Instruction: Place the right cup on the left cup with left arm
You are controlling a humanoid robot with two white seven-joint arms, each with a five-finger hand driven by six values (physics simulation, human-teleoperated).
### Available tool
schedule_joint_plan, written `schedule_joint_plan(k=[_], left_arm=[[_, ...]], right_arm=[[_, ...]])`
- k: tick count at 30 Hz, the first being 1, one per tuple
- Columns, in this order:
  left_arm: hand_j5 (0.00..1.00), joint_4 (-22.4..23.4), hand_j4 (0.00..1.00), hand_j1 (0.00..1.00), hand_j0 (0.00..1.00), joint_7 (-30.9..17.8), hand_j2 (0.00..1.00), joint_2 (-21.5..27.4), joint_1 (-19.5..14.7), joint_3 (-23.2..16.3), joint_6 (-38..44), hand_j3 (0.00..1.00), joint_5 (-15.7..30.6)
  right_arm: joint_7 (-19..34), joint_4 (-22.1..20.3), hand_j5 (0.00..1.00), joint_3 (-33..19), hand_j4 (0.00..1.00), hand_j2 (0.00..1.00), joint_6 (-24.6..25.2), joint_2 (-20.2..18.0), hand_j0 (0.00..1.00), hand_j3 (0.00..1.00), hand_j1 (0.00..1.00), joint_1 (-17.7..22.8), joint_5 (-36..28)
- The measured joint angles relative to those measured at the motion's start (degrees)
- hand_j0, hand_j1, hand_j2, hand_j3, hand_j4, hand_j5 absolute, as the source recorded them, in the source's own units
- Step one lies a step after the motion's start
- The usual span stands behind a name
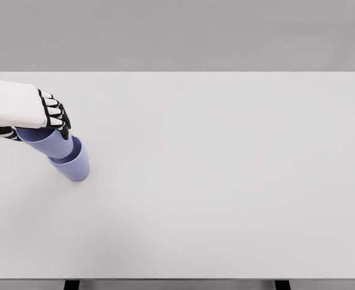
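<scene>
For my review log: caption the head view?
Left hand lowers a blue cup into another blue cup on the white table.

White table (225, 181) filling most of the frame, grey wall behind. Left hand (29, 109) reaching in from the left edge, white back upward, black-jointed fingers (55, 112) curled down over the rim of a blue cup (47, 142). That cup tilted, its lower end sunk into the mouth of a 2nd blue cup (74, 166) standing on the table near the left side. The 2 cups nested, upper one leaning toward the left, lower one upright or nearly so. Thumb partly visible beneath the palm. Soft shadow on the table beside the lower cup. 2 dark table legs (72, 284) just visible at the bottom edge.
</scene>
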Motion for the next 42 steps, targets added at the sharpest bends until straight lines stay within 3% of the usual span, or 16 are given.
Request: schedule_joint_plan(k=[33, 38, 42], left_arm=[[0.58, 0.67, 0.58, 0.58, 0.58, -0.01, 0.58, -1.41, 0.17, -0.24, 0.02, 0.58, 0.03], [0.61, 0.77, 0.61, 0.61, 0.61, 0.03, 0.61, -1.42, 0.18, -0.23, 0.02, 0.61, -0.03], [0.69, 0.73, 0.69, 0.69, 0.69, 0.05, 0.69, -1.42, 0.18, -0.23, 0.05, 0.69, -0.04]], right_arm=[[0.00, 0.00, 1.00, 0.00, 1.00, 1.00, 0.00, 0.00, 1.00, 1.00, 1.00, 0.00, 0.00], [0.00, 0.00, 1.00, 0.00, 1.00, 1.00, 0.00, 0.00, 1.00, 1.00, 1.00, 0.00, 0.00], [0.00, -0.01, 1.00, 0.00, 1.00, 1.00, 0.00, 0.00, 1.00, 1.00, 1.00, 0.00, 0.00]])
